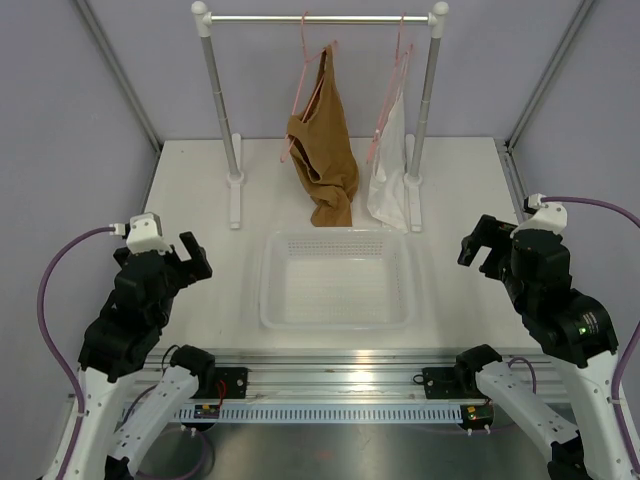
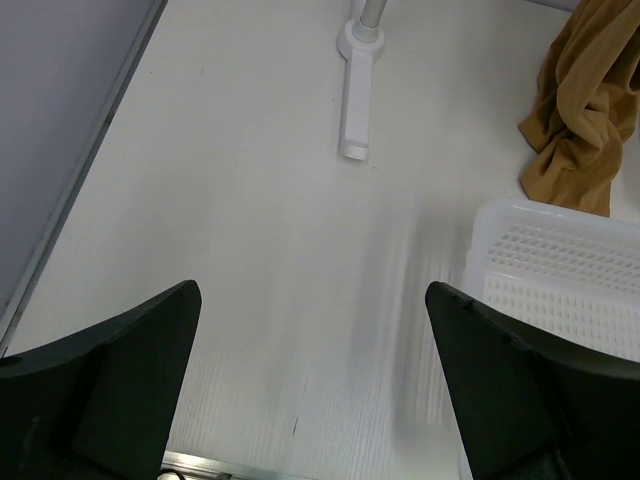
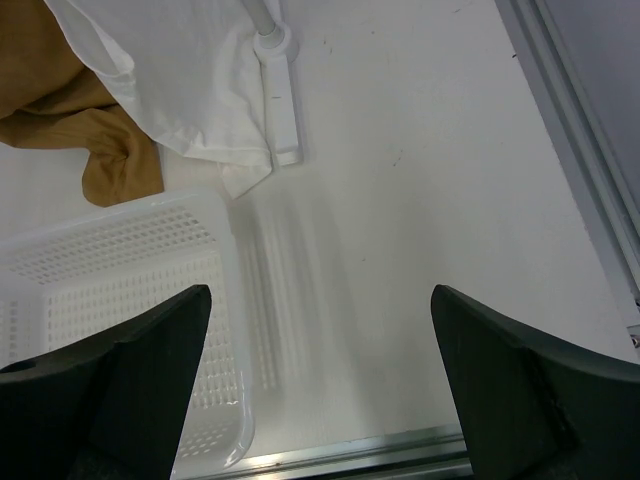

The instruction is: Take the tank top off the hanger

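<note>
Both the left fingers (image 2: 120,380) and the right fingers (image 3: 120,370) stand wide apart and empty above the bench (image 1: 200,200), a white basket (image 1: 266,290) between them, and well beyond it the tan tank top (image 1: 322,150) hangs on its pink hanger (image 1: 304,50) from a rail (image 1: 260,18).

Caramel-brown soft fabric tank top (image 1: 322,140), plain. Thin pink wire hanger (image 1: 304,40). Plain white cloth garment (image 1: 390,165). Translucent white plastic basket (image 1: 336,321), grid-perforated. Silver metal rail (image 1: 320,18). Matte white counter (image 1: 200,200).
</note>
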Tool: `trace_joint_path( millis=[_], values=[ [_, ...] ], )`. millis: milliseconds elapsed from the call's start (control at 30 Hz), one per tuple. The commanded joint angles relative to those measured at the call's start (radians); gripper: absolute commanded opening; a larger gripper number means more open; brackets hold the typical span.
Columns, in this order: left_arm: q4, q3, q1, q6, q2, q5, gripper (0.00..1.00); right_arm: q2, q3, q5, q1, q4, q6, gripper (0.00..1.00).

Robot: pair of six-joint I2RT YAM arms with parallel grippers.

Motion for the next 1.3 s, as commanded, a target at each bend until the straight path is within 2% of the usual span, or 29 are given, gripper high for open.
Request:
trace_joint_path(
  millis=[0, 200, 267, 367, 400, 467, 500, 533, 667, 867, 967, 1133, 1233, 1267],
  values=[
    [0.034, 0.059, -0.004, 0.005, 0.025, 0.01, 0.99, -0.005, 0.014, 0.023, 0.008, 0.024, -0.015, 0.99],
    [0.073, 0.142, -0.004, 0.005, 0.121, 0.09, 0.99, -0.034, -0.032, -0.13, 0.008, 0.081, -0.041, 1.0],
    [0.102, 0.223, -0.004, 0.009, 0.169, 0.148, 0.99, -0.046, -0.046, -0.234, 0.008, 0.111, -0.047, 1.0],
    [0.119, 0.336, -0.004, 0.021, 0.318, 0.241, 0.99, -0.059, -0.072, -0.293, 0.008, 0.142, -0.029, 1.0],
    [0.116, 0.431, -0.004, 0.02, 0.395, 0.264, 0.99, -0.062, -0.085, -0.303, 0.009, 0.147, -0.017, 1.0],
    [0.14, 0.513, -0.004, 0.034, 0.479, 0.316, 0.99, -0.062, -0.098, -0.337, 0.008, 0.164, -0.008, 0.99],
    [0.14, 0.604, -0.004, 0.043, 0.519, 0.329, 0.99, -0.062, -0.108, -0.354, 0.008, 0.171, -0.006, 0.99],
    [0.157, 0.655, -0.004, 0.063, 0.607, 0.346, 0.99, -0.06, -0.113, -0.374, 0.009, 0.177, -0.001, 1.0],
    [0.204, 0.87, -0.004, 0.127, 0.83, 0.37, 0.99, -0.065, -0.135, -0.405, 0.008, 0.193, 0.005, 1.0],
    [0.168, 1.252, -0.005, 0.176, 1.169, 0.45, 0.99, -0.074, -0.121, -0.434, 0.008, 0.141, -0.015, 0.99],
    [0.204, 1.315, -0.004, 0.19, 1.238, 0.501, 0.99, -0.1, -0.105, -0.38, 0.008, 0.098, -0.02, 0.99],
    [0.286, 1.32, -0.004, 0.225, 1.338, 0.525, 0.99, -0.155, -0.095, -0.423, 0.008, 0.091, -0.014, 0.99],
    [0.309, 1.343, -0.005, 0.225, 1.399, 0.587, 0.91, -0.157, -0.101, -0.458, 0.008, 0.091, -0.011, 0.99],
    [0.31, 1.355, -0.005, 0.224, 1.415, 0.587, 0.83, -0.154, -0.104, -0.462, 0.008, 0.09, -0.011, 1.0]
  ],
)
